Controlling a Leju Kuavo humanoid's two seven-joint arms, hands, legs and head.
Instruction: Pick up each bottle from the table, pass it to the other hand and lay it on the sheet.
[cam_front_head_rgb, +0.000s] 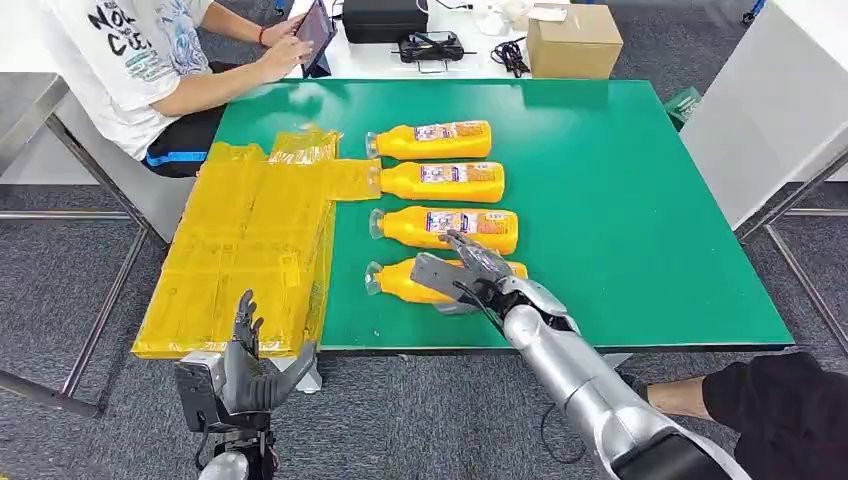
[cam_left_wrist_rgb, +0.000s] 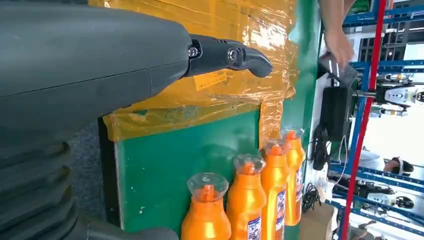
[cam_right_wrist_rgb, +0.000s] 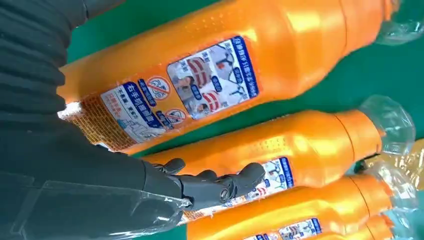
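R hand (cam_front_head_rgb: 470, 272) open over nearest bottle (cam_front_head_rgb: 400, 281), lower centre, lined up to grasp; L hand (cam_front_head_rgb: 245, 360) open, empty, waiting by sheet (cam_front_head_rgb: 250, 240) for handover

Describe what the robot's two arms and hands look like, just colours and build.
The right arm is a smooth silver tube with a black section near the shoulder and a thin black cable at the wrist. The right hand has a grey palm and dark fingers. The left hand is dark grey, and the wrist views show ribbed grey covers.
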